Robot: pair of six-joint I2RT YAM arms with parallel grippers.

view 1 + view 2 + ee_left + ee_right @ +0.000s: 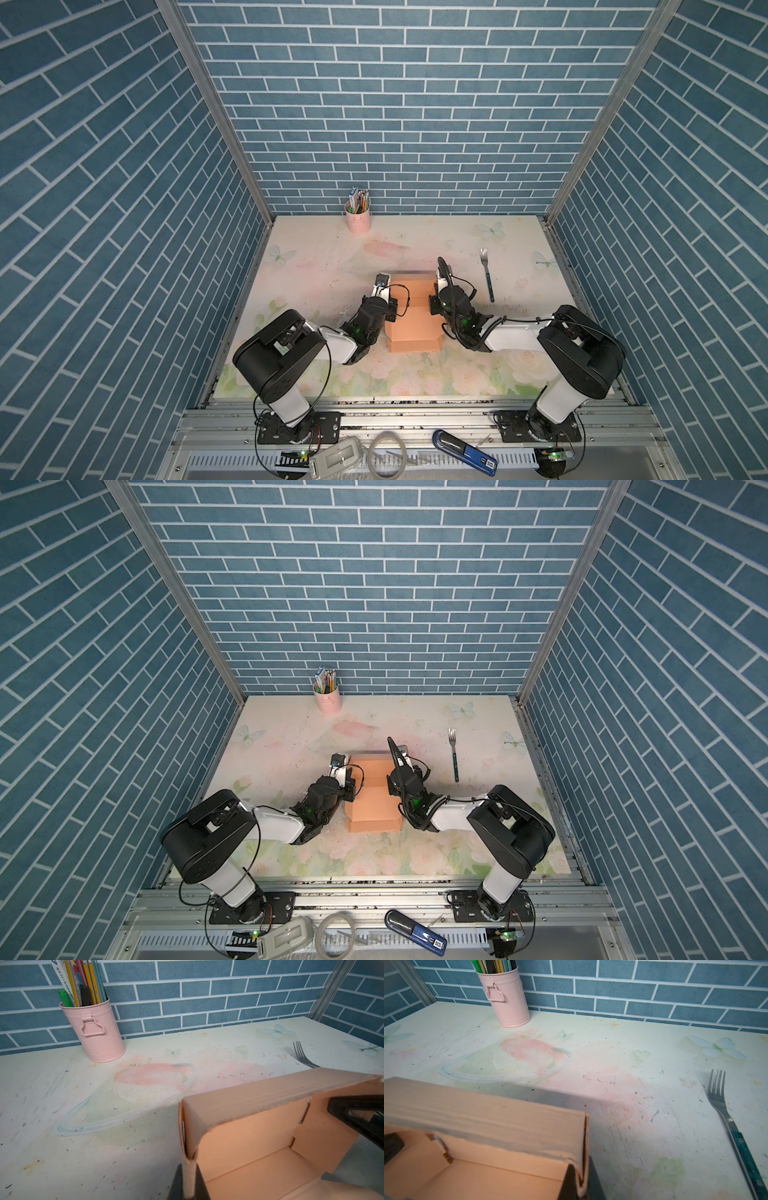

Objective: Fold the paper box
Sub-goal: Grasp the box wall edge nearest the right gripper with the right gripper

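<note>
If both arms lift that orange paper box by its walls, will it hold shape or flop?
Probably flexes: the paper box is thin card, its wall rim wavy where the right end effector pinches it. Likely light, being hollow. The unfolded near panel may droop when lifted.

The right gripper (582, 1185) pinches a side wall of the paper box (488, 1113) — one dark finger inside, one outside. The box is open on top and peach-orange inside. A fork (724, 1113) with a blue-green handle lies on the table (612, 1059), apart from the box. A pink cup (508, 999) of pens stands far back — right by the blue brick wall (633, 987).
</note>
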